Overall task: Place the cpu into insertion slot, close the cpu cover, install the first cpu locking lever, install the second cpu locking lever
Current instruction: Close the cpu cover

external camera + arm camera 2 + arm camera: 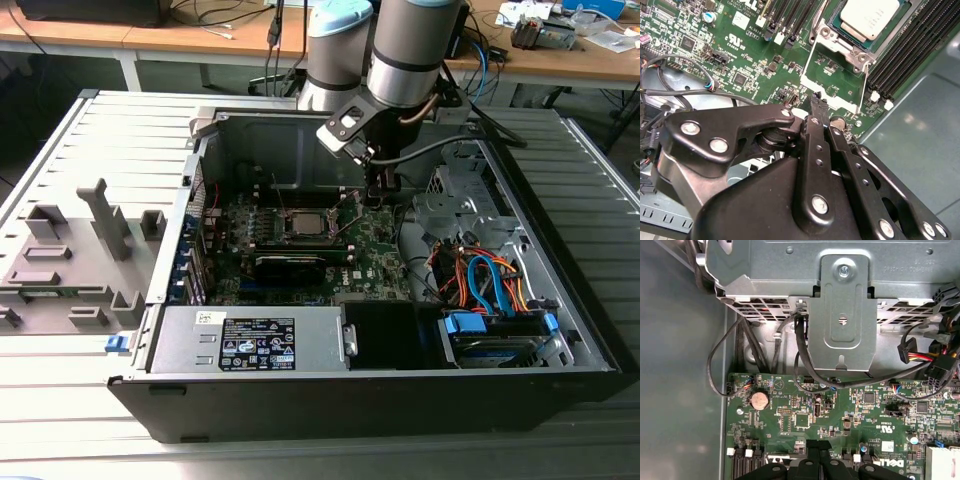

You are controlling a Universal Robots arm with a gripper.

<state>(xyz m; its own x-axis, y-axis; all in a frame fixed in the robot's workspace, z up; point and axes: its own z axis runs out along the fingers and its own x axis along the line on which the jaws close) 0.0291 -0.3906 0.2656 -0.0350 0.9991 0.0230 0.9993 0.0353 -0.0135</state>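
Hanging inside the open computer case [200, 170], the gripper [378, 190] sits just off the socket on the exterior view's right, and the arm's wrist covers the board behind it. In the second wrist view the gripper [816, 100] has its fingers drawn narrow with the tips together and nothing visibly between them. The tip sits right at the free edge of the cpu cover [842, 101]; contact can't be made out.

The cpu [871, 17] lies flat in its socket, partly cut off by the frame edge. In the exterior view the cpu [303, 222] is a small pale square mid-board. The cover is flipped open off the chip, and green board shows through its square opening.

The gripper's black linkage blocks the lower half of the second wrist view. In the first wrist view the gripper [818, 450] is cut off at the frame edge.

Around:
- memory slots [910, 45] beside the socket
- black card [290, 265] just in front of the socket
- power supply [250, 340] at the near wall
- orange and blue cables [480, 275] on the exterior view's right
- metal drive cage [842, 315] over black wires
- coin battery [759, 400] on the motherboard [840, 410]
- grey fixture [70, 250] outside the case
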